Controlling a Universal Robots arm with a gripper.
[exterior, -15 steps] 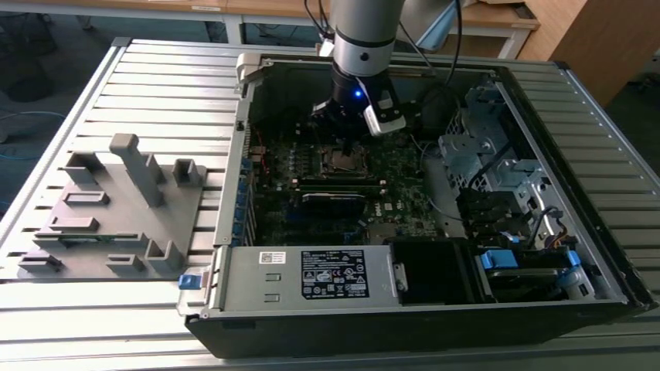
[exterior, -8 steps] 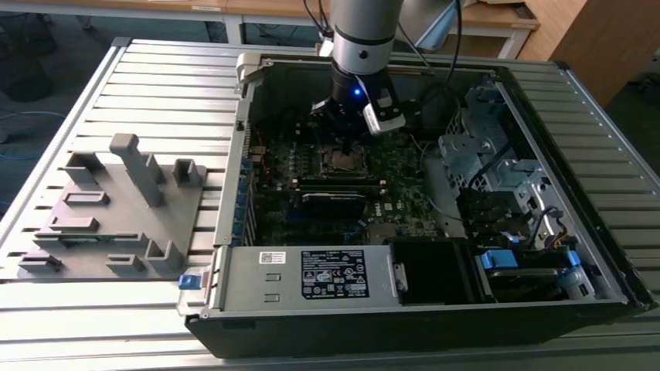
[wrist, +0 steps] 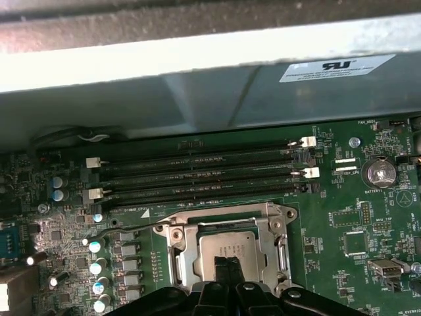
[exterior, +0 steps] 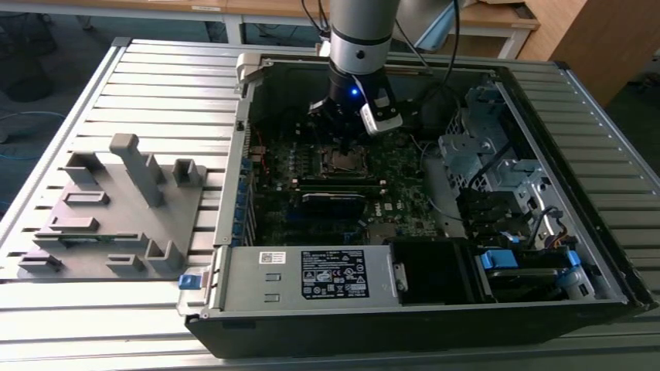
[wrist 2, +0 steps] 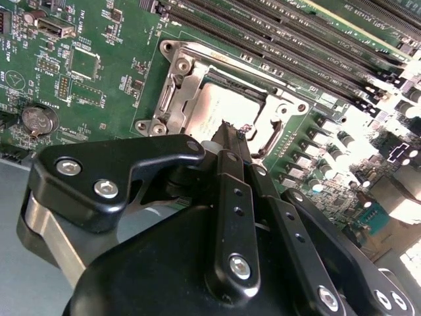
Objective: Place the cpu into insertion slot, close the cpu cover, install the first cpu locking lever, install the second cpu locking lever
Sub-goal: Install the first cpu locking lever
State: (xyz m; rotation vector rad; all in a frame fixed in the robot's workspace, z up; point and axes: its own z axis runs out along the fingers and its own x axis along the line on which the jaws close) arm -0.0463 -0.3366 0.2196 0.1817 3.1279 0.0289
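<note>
cpu (wrist: 227,245): 1, seated | cpu cover (wrist: 181,253): 1, down | tool (wrist 2: 228,128): 1, above

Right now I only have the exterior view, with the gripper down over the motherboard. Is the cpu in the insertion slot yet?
Observer: Yes. In both wrist views the cpu lies flat in the insertion slot.
Operator: And the cpu cover?
Observer: The cpu cover looks folded down, its frame lying around the cpu.
Operator: Where is the gripper exactly?
Observer: In the second wrist view the gripper is shut, its tips together over the cpu's face. I cannot tell whether they touch it.
</note>
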